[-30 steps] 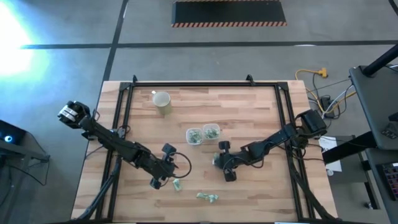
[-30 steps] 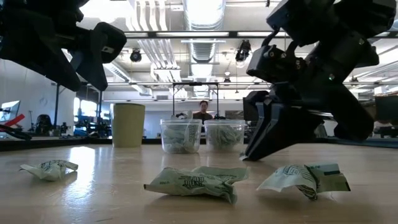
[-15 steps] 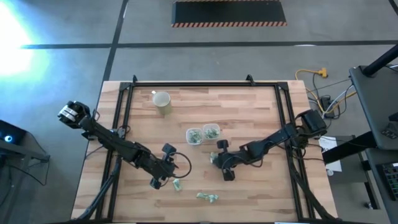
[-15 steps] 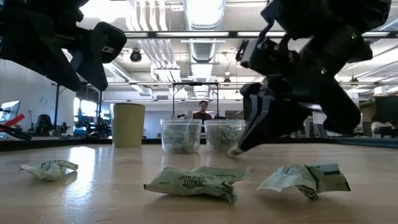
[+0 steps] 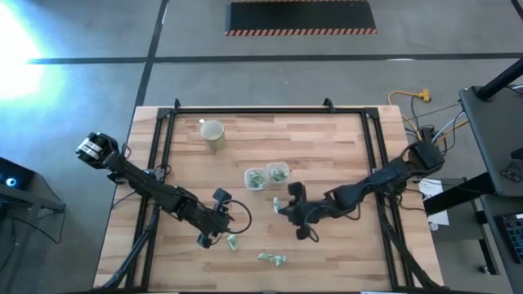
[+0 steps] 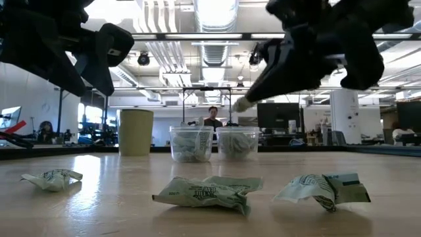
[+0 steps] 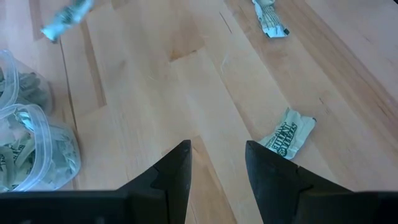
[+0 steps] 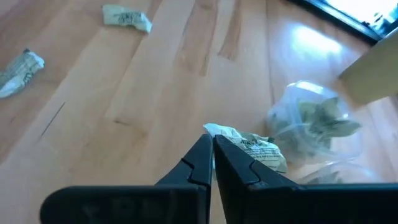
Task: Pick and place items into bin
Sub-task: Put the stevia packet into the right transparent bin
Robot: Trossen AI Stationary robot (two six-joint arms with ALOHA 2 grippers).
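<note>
Several pale green-and-white wrapped items lie on the wooden table: one (image 5: 232, 242) beside my left gripper and others (image 5: 272, 259) near the front edge. Two clear bins (image 5: 256, 177) (image 5: 278, 171) hold more of them. My right gripper (image 5: 280, 205) is shut on one item (image 8: 249, 146) in the air, in front of the bins and a little to their right. My left gripper (image 7: 216, 171) is open above bare wood, with an item (image 7: 287, 134) just beyond one finger. My right gripper pinches the wrapped item by one crinkled end (image 8: 219, 132) between its two fingertips. The rest sticks out beyond the tips. The fingers slant down from the table's right side. The item (image 6: 242, 104) hangs clear of the table, above the bins' rims.
A beige cup (image 5: 212, 135) stands at the far left, behind the bins. In the low view, loose items (image 6: 51, 178) (image 6: 209, 191) (image 6: 322, 187) lie on the near part of the table. A black frame (image 5: 245, 110) runs along the table's far edge and its sides.
My right gripper has risen from the tabletop with a wrapped item at its fingertips and lifted it clear. It has drifted toward the table's left, nearer the bins, and rolled somewhat. My left arm has kept still.
</note>
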